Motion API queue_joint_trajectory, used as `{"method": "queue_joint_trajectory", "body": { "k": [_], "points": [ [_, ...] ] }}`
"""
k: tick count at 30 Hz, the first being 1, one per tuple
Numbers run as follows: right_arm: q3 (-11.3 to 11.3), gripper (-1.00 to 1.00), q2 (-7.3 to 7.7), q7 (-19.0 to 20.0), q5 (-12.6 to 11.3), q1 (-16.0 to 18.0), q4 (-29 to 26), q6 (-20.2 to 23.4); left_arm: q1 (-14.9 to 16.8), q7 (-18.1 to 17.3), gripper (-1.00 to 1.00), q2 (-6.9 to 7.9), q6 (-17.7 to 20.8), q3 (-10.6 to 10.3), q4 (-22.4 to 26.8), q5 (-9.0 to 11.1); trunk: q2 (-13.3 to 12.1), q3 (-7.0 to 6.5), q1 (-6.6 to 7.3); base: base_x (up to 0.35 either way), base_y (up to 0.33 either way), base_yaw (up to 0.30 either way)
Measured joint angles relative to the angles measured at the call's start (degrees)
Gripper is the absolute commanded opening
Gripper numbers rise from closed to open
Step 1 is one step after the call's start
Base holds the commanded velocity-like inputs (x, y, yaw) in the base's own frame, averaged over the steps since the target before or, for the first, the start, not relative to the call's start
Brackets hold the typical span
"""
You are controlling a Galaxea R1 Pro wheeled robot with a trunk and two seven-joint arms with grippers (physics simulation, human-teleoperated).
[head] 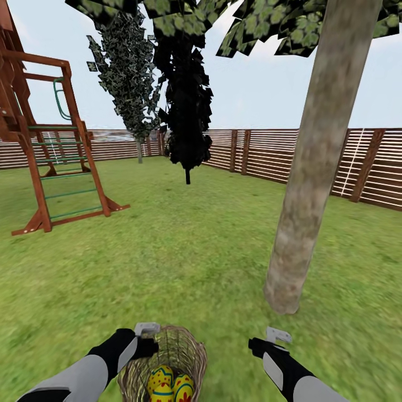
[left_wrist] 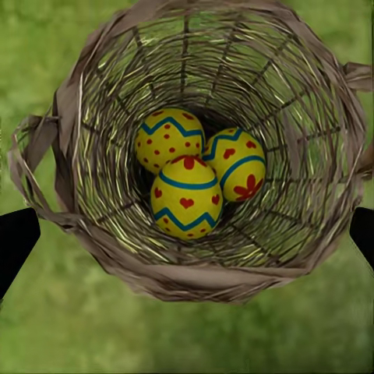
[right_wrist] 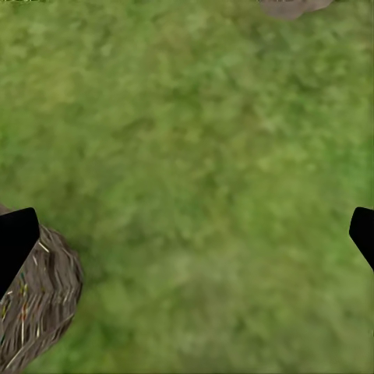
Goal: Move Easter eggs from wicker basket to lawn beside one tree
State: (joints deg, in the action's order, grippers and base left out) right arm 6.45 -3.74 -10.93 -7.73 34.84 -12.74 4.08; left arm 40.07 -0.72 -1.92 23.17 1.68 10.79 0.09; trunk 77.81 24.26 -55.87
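Observation:
The wicker basket (head: 187, 341) stands on the lawn (head: 184, 262) right in front of me. All three Easter eggs lie in its bottom: a red-dotted one (left_wrist: 167, 139), one with a red flower mark (left_wrist: 238, 162) and one with red hearts (left_wrist: 185, 199). My left gripper (head: 146, 330) hangs open straight above the basket, its dark fingertips (left_wrist: 14, 241) spread narrower than the rim (left_wrist: 195, 282). My right gripper (head: 277, 336) is open over bare grass to the basket's right, with the basket's wall (right_wrist: 35, 312) beside one finger. The thick grey-beige tree (head: 312, 184) rises just ahead on the right.
A wooden playset (head: 53, 162) stands at the far left. A near-black thin-trunked tree (head: 187, 111) and a columnar grey-green tree (head: 128, 72) stand further back. A slatted brown fence (head: 290, 153) closes the yard. Open grass lies between the basket and the trunk's base (head: 283, 298).

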Motion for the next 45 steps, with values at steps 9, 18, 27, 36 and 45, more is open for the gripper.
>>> {"method": "queue_joint_trajectory", "body": {
  "k": [9, 18, 27, 36, 45],
  "points": [
    [0.01, 1.0, 0.0, 0.0, 0.0, -0.03, 0.01, -0.39, 0.0, 0.0, 1.0, 0.0, -1.86, -0.01, -0.01, -0.09, 3.61, 1.62, -1.98, 0.0, 0.0, 0.0],
    [0.02, 1.0, 0.0, -0.01, -0.01, -0.04, -0.12, -0.48, 0.0, 0.0, 1.0, 0.0, -2.19, -0.01, -0.01, -0.16, 7.22, 3.23, -3.95, 0.0, 0.0, 0.0],
    [0.02, 1.0, 0.0, -0.01, -0.02, -0.04, -0.1, -0.48, 0.0, 0.0, 1.0, 0.0, -3.35, -0.01, -0.01, -0.16, 10.83, 4.85, -5.93, 0.0, 0.0, 0.0],
    [0.01, 1.0, 0.0, -0.01, -0.02, -0.26, -0.12, -0.48, 0.0, 0.0, 1.0, -0.01, -4.11, -0.01, -0.01, -0.16, 14.45, 6.47, -7.91, 0.0, 0.0, 0.0],
    [0.01, 1.0, 0.0, -0.01, -0.01, -0.3, -0.12, -0.48, 0.0, 0.0, 1.0, 0.0, -4.18, -0.01, 0.01, -0.16, 18.06, 8.08, -9.89, 0.0, 0.0, 0.0]
  ]
}}
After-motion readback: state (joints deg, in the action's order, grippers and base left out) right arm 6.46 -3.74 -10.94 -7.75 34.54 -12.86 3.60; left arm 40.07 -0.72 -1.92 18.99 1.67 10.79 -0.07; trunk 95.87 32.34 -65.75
